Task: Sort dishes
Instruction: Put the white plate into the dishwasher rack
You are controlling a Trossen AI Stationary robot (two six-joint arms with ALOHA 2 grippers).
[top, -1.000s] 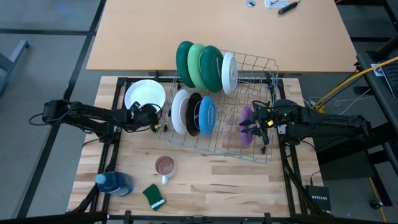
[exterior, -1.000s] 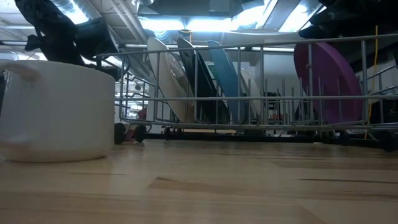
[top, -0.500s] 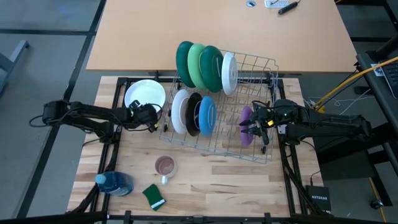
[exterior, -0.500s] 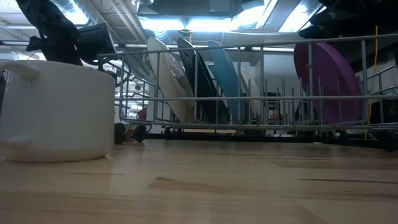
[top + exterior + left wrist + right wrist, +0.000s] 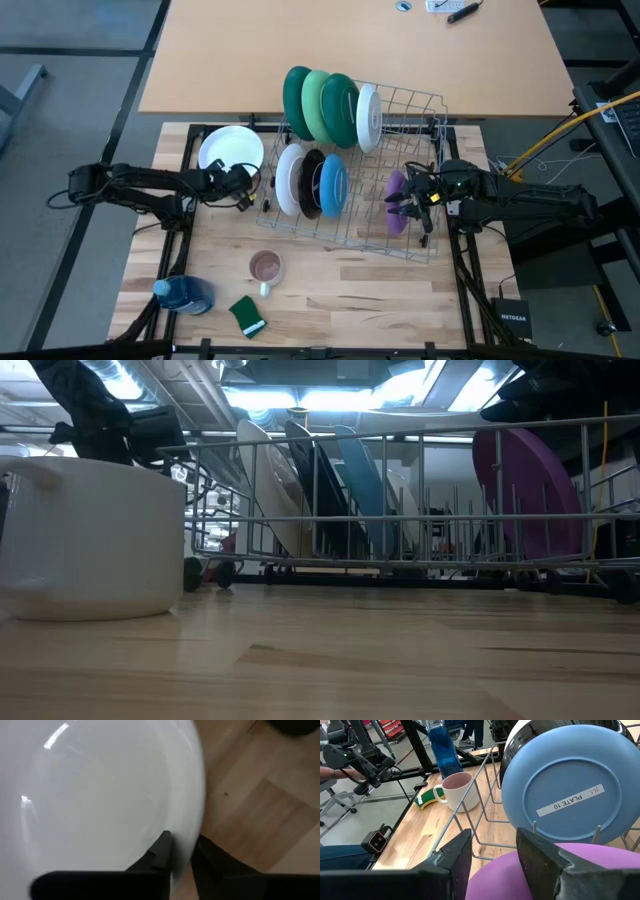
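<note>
A white plate (image 5: 230, 150) lies on the wooden table left of the wire rack (image 5: 410, 120). My left gripper (image 5: 243, 181) is at its near right rim, shut on it. In the rack stand dark green (image 5: 297, 100), light green (image 5: 318, 103) and white (image 5: 368, 115) plates at the back. White (image 5: 290, 180), black (image 5: 312, 183) and blue (image 5: 333, 185) plates stand in front, and a purple plate (image 5: 397, 203) to their right. My right gripper (image 5: 492, 855) is open, its fingers astride the purple plate's upper rim (image 5: 495, 877). My left gripper pinches the white plate's rim (image 5: 187, 827) between its two fingers, one finger (image 5: 161, 851) inside the plate and the other (image 5: 212, 865) outside it. Whether the plate rests on the table or is raised, I cannot tell. Whether my right gripper touches the purple plate, I cannot tell.
A mug (image 5: 265, 267) stands near the table's front, with a blue bottle (image 5: 183, 293) and a green sponge (image 5: 247, 316) left of it. A tan table (image 5: 350, 50) lies beyond the rack. There is bare wood between the mug and the rack.
My left gripper has edged slightly toward the table's far left corner, and the white plate has shifted the same way with it.
</note>
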